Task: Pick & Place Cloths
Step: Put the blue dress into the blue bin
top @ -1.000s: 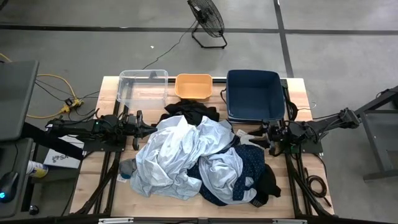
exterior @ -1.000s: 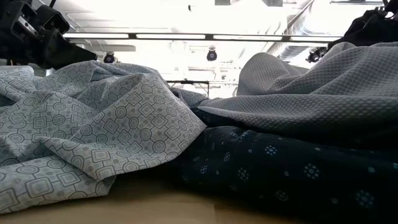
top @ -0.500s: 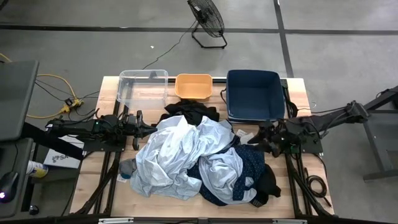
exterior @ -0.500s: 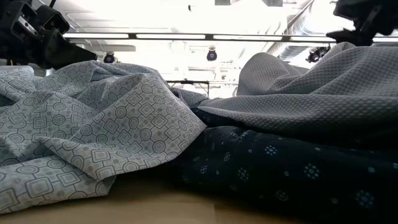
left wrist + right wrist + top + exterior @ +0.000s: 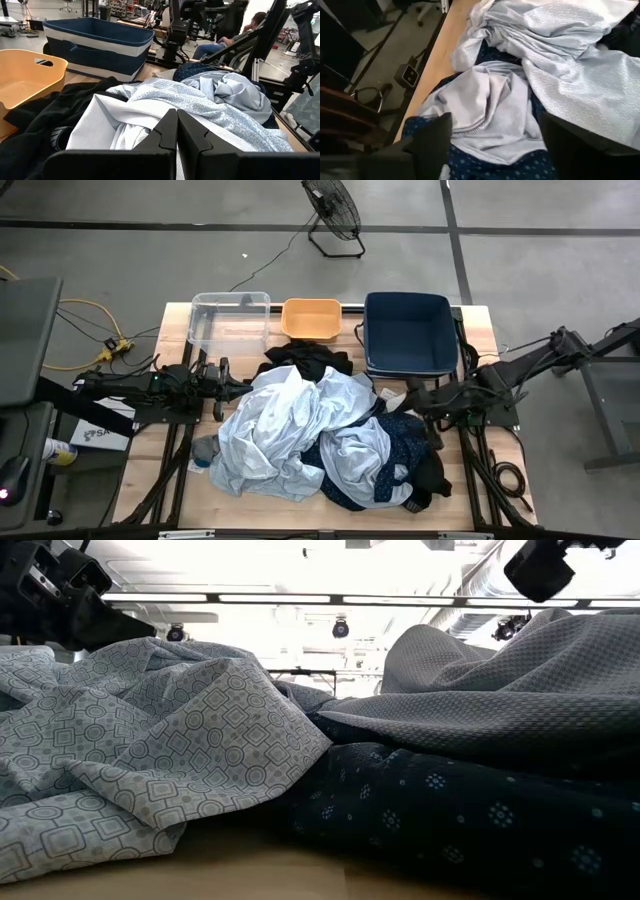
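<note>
- Wooden table (image 5: 180, 315) carries a heap of cloths (image 5: 320, 435) filling its middle from the left arm across to the right arm; the heap runs longest left to right, with its near edge close to the table's near side.
- Pale blue cloth (image 5: 285, 430) is the biggest piece, draped over the heap's left and centre; navy cloth (image 5: 400, 445) with small dots lies under it on the right, a black cloth (image 5: 305, 360) sits at the far side just before the bins, and a white fold (image 5: 485, 107) rests on the navy piece.
- Navy bin (image 5: 408, 330) stands at the far right of the table; nothing shows inside it.
- Clear bin (image 5: 230, 320) at the far left looks bare too, though its see-through walls make that hard to be sure of.
- Orange bin (image 5: 310, 318) sits between those two, with nothing visible in it.
- Right gripper (image 5: 418, 398) is at the heap's right edge, fingers spread and holding nothing; the white fold and navy cloth lie just ahead of it, toward the table's middle, so this arm seems the one placed to reach in.
- Left gripper (image 5: 222, 385) waits at the heap's left edge, fingers pressed together on nothing, cloths directly in front.
</note>
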`<state>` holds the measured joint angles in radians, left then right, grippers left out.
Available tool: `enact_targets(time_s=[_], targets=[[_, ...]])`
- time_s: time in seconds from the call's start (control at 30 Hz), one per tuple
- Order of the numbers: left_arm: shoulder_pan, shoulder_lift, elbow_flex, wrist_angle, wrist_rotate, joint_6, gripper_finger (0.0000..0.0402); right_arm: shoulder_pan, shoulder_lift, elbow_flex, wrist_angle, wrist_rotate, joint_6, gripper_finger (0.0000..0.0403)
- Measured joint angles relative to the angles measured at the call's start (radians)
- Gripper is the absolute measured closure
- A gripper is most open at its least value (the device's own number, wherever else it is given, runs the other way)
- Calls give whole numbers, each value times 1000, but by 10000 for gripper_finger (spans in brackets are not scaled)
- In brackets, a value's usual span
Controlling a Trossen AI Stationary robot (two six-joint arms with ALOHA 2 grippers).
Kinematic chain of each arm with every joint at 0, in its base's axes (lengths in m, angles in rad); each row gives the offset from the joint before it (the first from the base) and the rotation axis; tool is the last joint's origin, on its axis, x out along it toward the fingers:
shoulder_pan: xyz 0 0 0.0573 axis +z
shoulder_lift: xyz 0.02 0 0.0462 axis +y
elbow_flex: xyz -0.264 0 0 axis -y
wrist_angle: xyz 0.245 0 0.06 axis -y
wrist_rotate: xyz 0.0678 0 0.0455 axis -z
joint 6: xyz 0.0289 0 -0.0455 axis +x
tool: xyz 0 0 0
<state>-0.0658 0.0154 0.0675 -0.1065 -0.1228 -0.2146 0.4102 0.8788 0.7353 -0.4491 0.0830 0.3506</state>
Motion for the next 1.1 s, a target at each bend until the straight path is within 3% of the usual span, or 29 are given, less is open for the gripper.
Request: enact_targets(time_s=[0.17, 0.27, 0.6, 0.83, 0.93, 1.1], targets=[[0, 0, 0, 0, 0, 0, 402, 53, 134, 58, -20, -13, 99, 29], [0, 0, 0, 0, 0, 0, 402, 111, 202, 76, -18, -6, 117, 7], [0, 0, 0, 0, 0, 0, 402, 271, 414, 78, -14, 106, 98, 13], [0, 0, 0, 0, 0, 0, 401, 241, 520, 78, 30, 128, 200, 13], [0, 0, 0, 0, 0, 0, 402, 225, 567, 78, 81, 145, 160, 13], [0, 0, 0, 0, 0, 0, 402, 193, 622, 78, 229, 277, 28, 13]])
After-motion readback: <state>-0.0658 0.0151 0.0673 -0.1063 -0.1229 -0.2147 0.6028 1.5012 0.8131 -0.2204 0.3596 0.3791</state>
